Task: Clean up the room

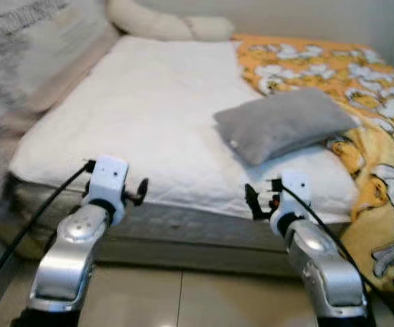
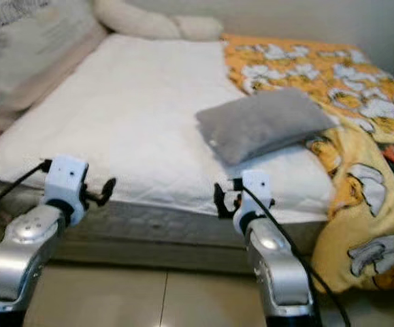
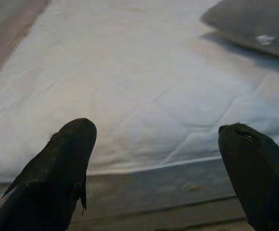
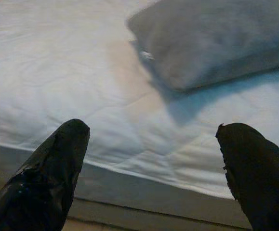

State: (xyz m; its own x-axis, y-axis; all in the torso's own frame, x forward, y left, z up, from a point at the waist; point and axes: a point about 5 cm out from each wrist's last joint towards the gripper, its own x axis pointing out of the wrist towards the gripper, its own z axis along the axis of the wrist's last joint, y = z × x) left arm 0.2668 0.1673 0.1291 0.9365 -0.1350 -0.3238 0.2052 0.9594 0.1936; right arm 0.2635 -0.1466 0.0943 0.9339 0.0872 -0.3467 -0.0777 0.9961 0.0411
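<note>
A grey pillow (image 1: 283, 121) lies on the white mattress (image 1: 149, 109) toward its right side, near the front edge. An orange cartoon-print blanket (image 1: 360, 88) covers the right part of the bed and hangs down over its front right corner. My left gripper (image 3: 156, 154) is open, held just before the mattress's front edge at the left. My right gripper (image 4: 151, 154) is open too, in front of the bed edge just short of the grey pillow (image 4: 211, 38). Nothing is between either pair of fingers.
A cream bolster pillow (image 1: 162, 24) lies at the head of the bed by the back wall. A pale cushioned side panel (image 1: 26, 61) borders the bed on the left. Shiny beige floor tiles (image 1: 183, 296) run in front of the bed base (image 1: 183, 235).
</note>
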